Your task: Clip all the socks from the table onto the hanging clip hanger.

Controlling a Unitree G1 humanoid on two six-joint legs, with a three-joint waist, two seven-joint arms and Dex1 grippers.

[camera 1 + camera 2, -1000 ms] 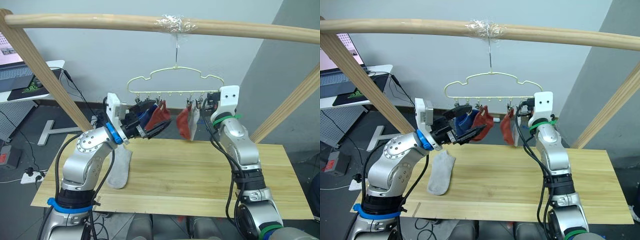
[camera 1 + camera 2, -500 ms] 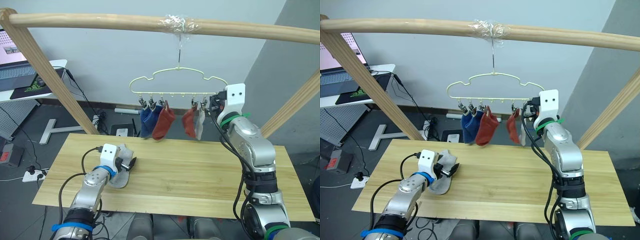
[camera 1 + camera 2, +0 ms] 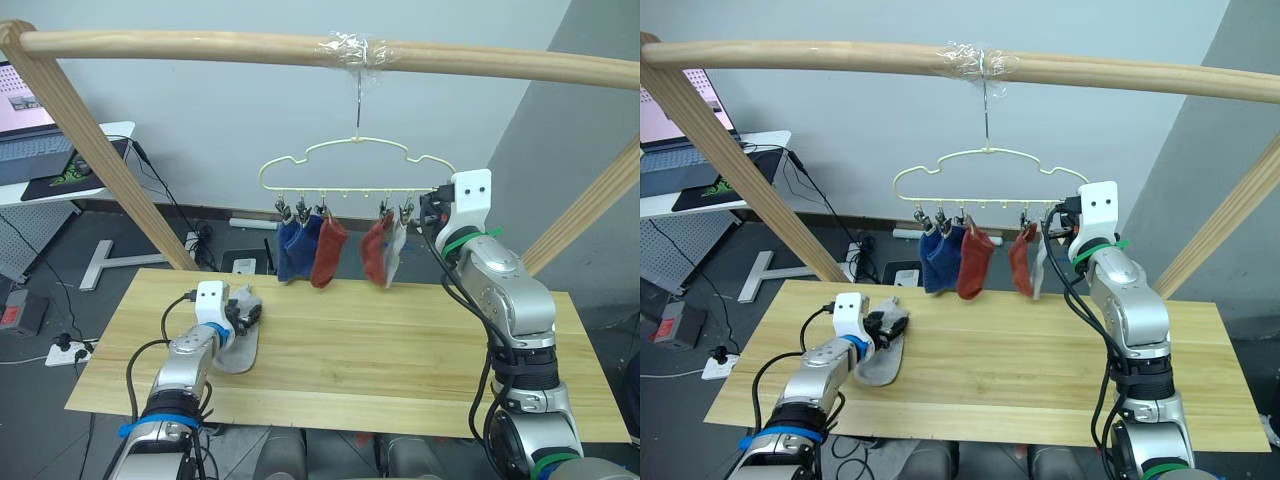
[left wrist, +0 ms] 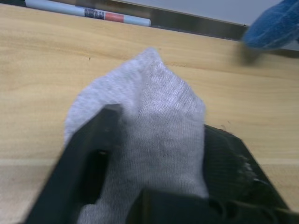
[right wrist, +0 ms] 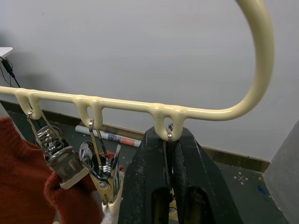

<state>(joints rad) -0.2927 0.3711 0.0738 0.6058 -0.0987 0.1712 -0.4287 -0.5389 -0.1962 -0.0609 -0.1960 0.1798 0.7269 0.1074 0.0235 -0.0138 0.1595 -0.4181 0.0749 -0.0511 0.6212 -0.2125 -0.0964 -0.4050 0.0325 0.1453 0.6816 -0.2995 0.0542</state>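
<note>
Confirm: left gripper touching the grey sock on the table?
Touching. Left wrist view shows the grey sock bunched between the left gripper's black fingers, pressed against both, over the table.

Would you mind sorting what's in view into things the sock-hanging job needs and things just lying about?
Job:
grey sock on the table
hung socks
clip hanger
left gripper
right gripper

Lying about:
wooden pole
laptop
floor cables

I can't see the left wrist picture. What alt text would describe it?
The left end effector has its two black fingers closing around a bunched light grey sock on the wooden table. A blurred blue sock hangs beyond.
</note>
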